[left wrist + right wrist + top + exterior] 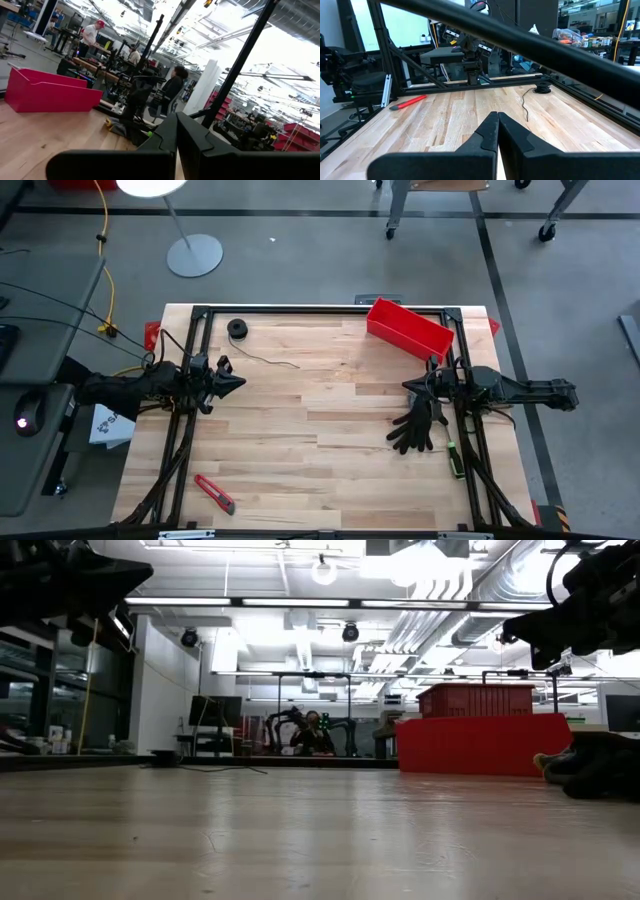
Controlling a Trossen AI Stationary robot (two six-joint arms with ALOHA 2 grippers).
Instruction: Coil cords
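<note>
Both grippers are pinched fully closed, holding nothing. The black spool (237, 328) with its thin cord (268, 361) lies just beyond the left gripper (238, 383), far across from the right gripper (408, 386).

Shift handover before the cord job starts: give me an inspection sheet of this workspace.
Surface: light wooden plank table, inside a black frame.
Job's things: small round black spool near the far left corner, its thin dark cord trailing loose across the wood, uncoiled.
Clutter: red plastic bin at the far right; black glove under the right arm; red utility knife near the front left; green-handled tool by the right rail.
Grippers: left gripper shut, empty, near the cord; right gripper shut, empty, above the glove.
Cables: yellow cable on the floor, off the table.
Surroundings: white lamp stand; people beyond the table.
</note>
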